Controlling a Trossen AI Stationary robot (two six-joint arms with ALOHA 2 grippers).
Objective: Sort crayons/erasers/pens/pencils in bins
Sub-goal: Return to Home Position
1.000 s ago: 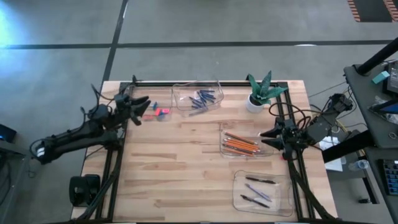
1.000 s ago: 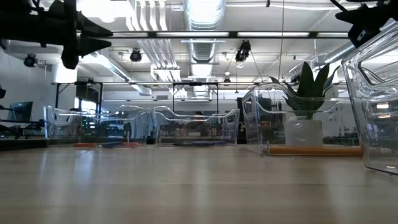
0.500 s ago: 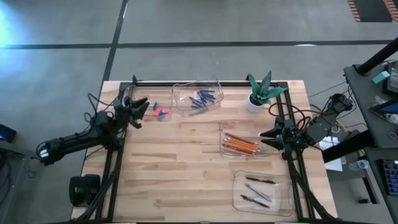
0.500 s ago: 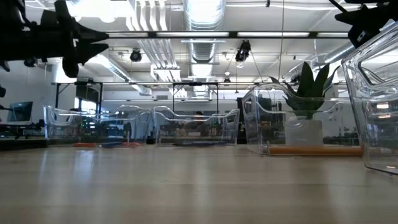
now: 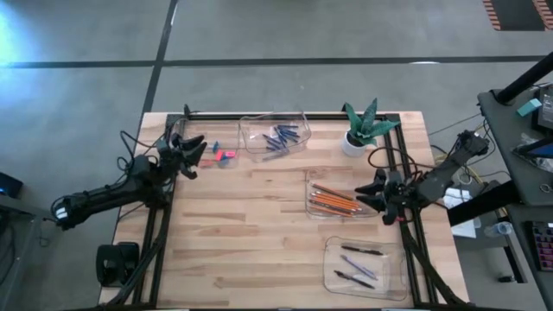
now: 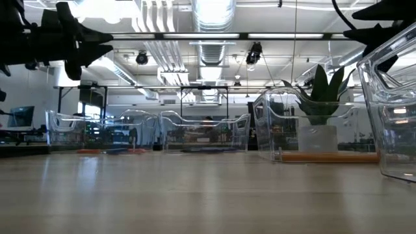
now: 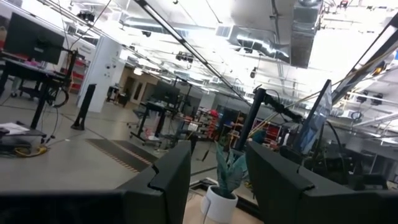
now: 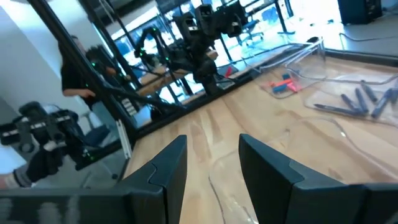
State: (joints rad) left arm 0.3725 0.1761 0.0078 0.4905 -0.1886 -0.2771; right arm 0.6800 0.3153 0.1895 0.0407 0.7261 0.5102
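- bins: crayons [image 5: 282,136] in far bin [image 5: 275,134]; pencils [image 5: 334,200] in middle bin [image 5: 314,180]; pens [image 5: 356,263] in near bin [image 5: 332,278]
- erasers [image 5: 222,155] loose on counter [image 5: 259,233]
- left claw [image 5: 195,153] spread, empty, beside erasers, unchanged
- right claw [image 5: 367,192] spread, empty, has shifted slightly nearer pencils bin

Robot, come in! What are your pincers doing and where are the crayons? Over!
Left pincer open, empty, beside erasers. Right pincer open, empty, by pencils bin. Crayons binned. Nothing in the way.

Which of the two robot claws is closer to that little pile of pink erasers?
The left. The left gripper hovers just beside the erasers at the table's far left corner. The right gripper is across the table, next to the bin of pencils.
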